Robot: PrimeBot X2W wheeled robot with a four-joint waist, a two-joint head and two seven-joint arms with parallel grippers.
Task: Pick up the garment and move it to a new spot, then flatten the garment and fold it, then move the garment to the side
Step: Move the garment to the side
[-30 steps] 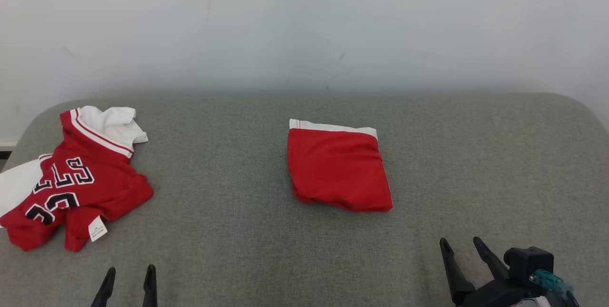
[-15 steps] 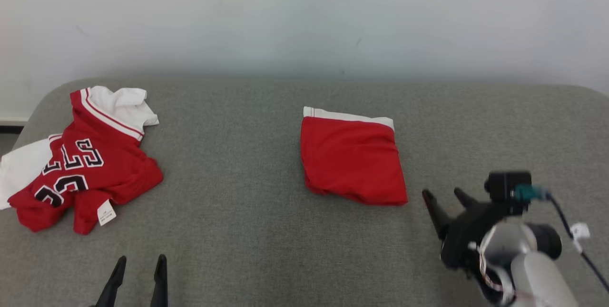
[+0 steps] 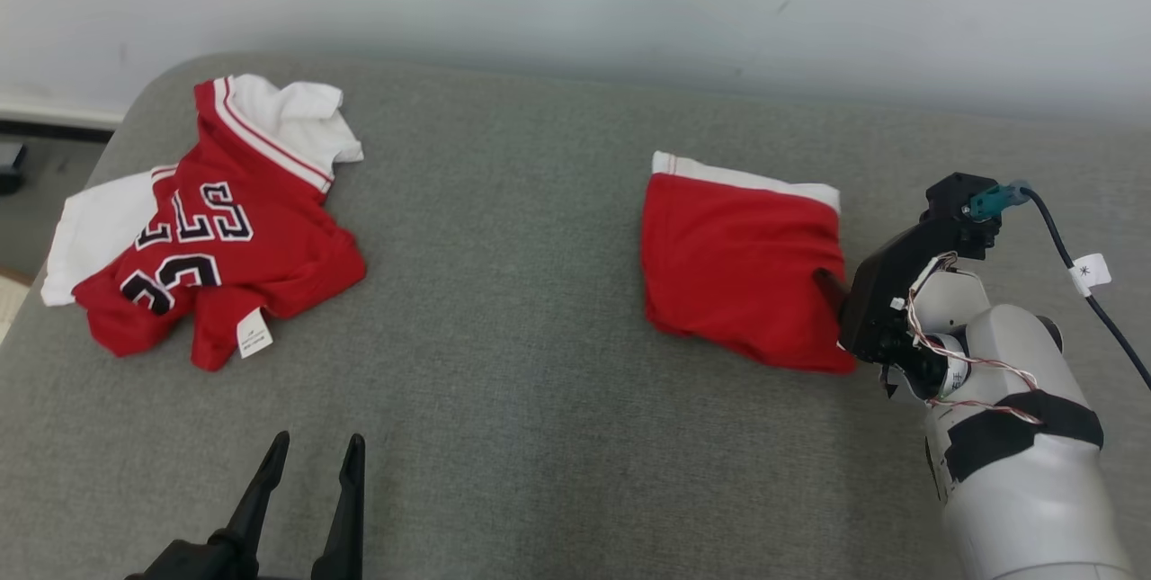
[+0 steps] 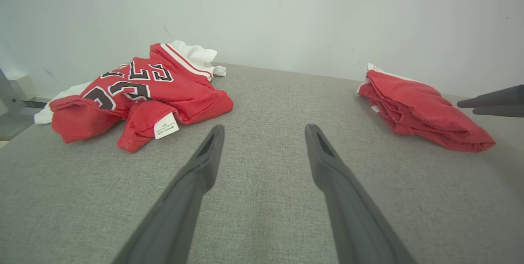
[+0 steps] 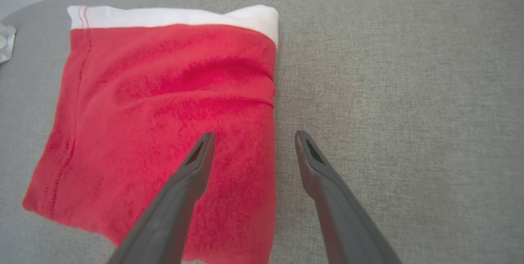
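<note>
The red garment (image 3: 737, 279) lies folded into a square on the grey worktop (image 3: 504, 382), a bit right of the middle of the head view. It has a white band (image 3: 746, 186) along its top edge.

The right tool (image 5: 254, 137) is at the garment's right edge. Its two fingers stand wide apart and hold nothing. In the right wrist view one finger is over the red cloth. The other is over the grey worktop just beside it, so the garment's edge lies between them. I cannot tell if the fingers touch the cloth.

The left tool (image 3: 315, 447) is at the bottom left of the head view, over bare worktop. It is wide open too and holds nothing.

A red and white jersey (image 3: 225, 238) with black numbers lies crumpled at the upper left of the head view, well apart from the folded garment.
</note>
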